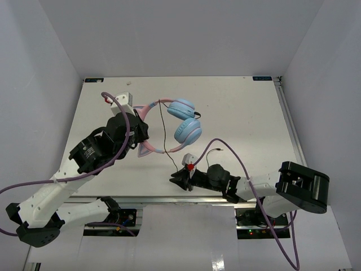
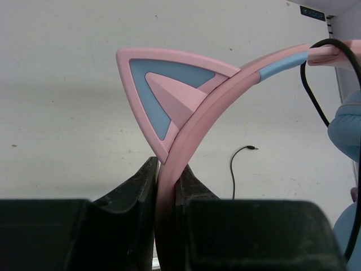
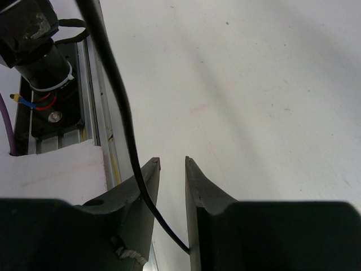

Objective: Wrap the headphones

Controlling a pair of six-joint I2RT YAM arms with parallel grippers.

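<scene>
The headphones [image 1: 181,107] hung above the middle of the table [image 1: 242,113], with your left gripper [image 2: 167,166] clamped on the pink headband [image 2: 225,84] just below a cat ear [image 2: 163,90]. The cable [image 1: 163,132] ran lengthwise from the band toward the near edge and into your right gripper [image 3: 172,164], whose jaws were still part open around it. The right arm looked better placed to carry the cable back around the band.
</scene>
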